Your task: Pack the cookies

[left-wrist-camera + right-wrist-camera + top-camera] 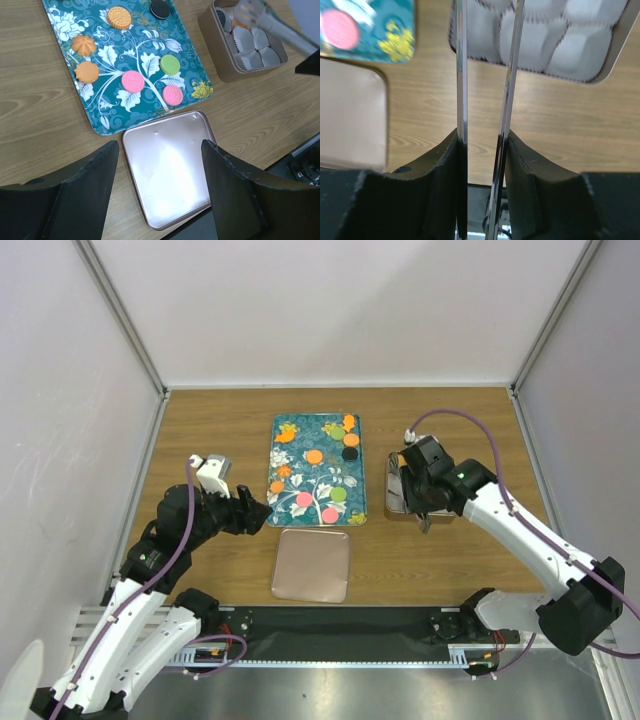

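Right claw (482, 150) clamping tongs (461, 75), tips above tin (222, 62)

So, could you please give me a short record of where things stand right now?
tray: teal, holding orange, pink, green and black cookies
tin: right of tray, lined with paper cups
lid: flat on the table, in front of tray
left claw: open, empty, by tray's near left corner
right claw: shut on tongs, their tips over tin
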Available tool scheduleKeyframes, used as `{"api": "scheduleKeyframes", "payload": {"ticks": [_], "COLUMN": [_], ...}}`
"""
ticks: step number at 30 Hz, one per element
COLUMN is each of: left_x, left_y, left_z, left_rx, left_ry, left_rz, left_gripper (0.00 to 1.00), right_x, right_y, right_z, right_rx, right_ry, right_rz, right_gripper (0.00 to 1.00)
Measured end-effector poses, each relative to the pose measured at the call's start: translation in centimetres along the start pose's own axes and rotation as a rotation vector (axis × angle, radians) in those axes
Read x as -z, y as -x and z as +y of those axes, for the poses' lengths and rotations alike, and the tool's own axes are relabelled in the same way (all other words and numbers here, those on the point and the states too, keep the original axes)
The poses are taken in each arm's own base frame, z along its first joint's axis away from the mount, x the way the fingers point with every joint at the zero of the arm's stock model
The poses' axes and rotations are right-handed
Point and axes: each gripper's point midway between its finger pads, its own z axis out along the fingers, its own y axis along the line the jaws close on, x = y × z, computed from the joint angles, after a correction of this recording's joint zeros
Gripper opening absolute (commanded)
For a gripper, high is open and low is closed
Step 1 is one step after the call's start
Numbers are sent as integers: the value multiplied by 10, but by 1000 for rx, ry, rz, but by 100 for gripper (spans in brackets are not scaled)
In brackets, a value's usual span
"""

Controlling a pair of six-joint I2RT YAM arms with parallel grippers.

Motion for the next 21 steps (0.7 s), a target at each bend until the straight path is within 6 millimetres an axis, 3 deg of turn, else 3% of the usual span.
{"api": "scheduleKeyframes", "payload": {"ticks": [3, 7, 21], "left_x": [0, 0, 0], "left_y": [0, 0, -1], "left_z": [0, 0, -1], "left_rx": [0, -1, -3], "left_ry": [0, -1, -5], "left_rz": [0, 1, 3], "left_gripper": [73, 73, 73], "right_x": [-11, -17, -27], "right_y": [-22, -34, -32], "right_z": [-6, -8, -2], "right_rx": [-2, -5, -17], "right_ry": [-22, -28, -1], "right_rz": [60, 94, 87], "right_gripper": [34, 34, 37]}}
